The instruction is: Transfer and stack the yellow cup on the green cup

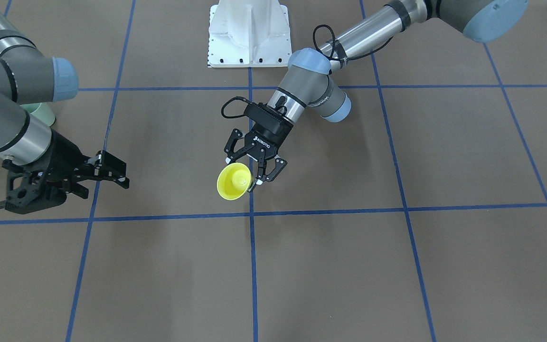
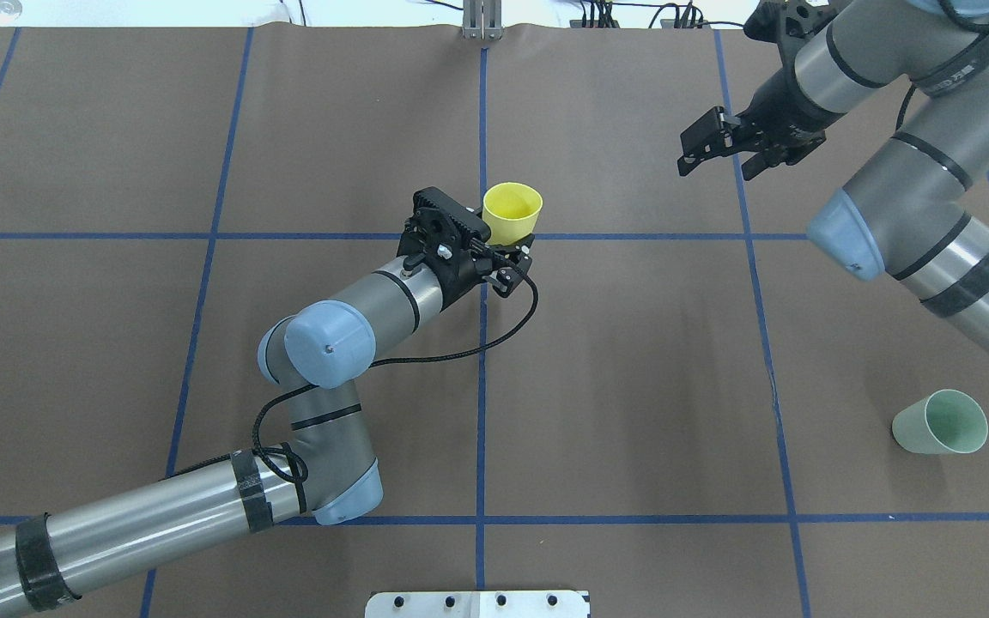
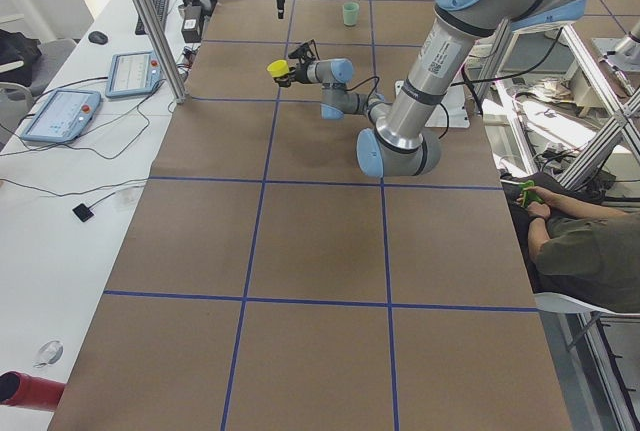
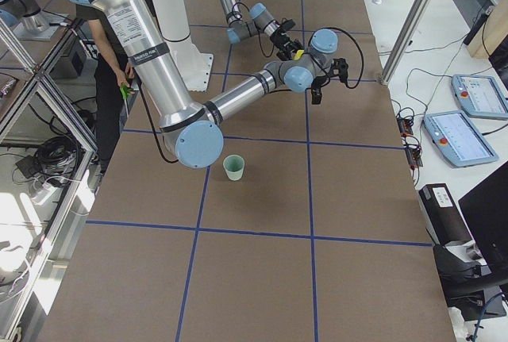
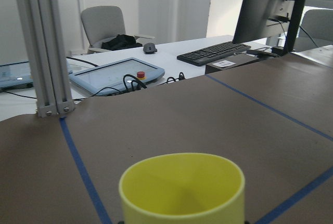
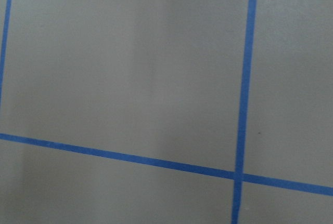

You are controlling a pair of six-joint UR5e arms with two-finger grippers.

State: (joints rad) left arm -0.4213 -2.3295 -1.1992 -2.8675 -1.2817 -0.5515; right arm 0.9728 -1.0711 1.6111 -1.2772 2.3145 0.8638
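The left gripper (image 2: 507, 249) is holding the yellow cup (image 2: 512, 211) low on its wall, with its jaws closed in on either side. The cup is tipped well over with its mouth turned away from the plate. It is straight out from the white base plate (image 2: 477, 603) and well away from it, right over the blue tape line (image 2: 481, 386) that runs out from the plate's middle. It is held up clear of the table (image 2: 632, 360).

The green cup (image 2: 941, 422) is standing upright on the table, off to the robot's right of the plate. It is farther from the plate than the yellow cup is, and well apart from it.

The right gripper (image 2: 722, 154) is hovering on that same side, farther out from the plate than the green cup. Its jaws are standing apart with nothing between them.
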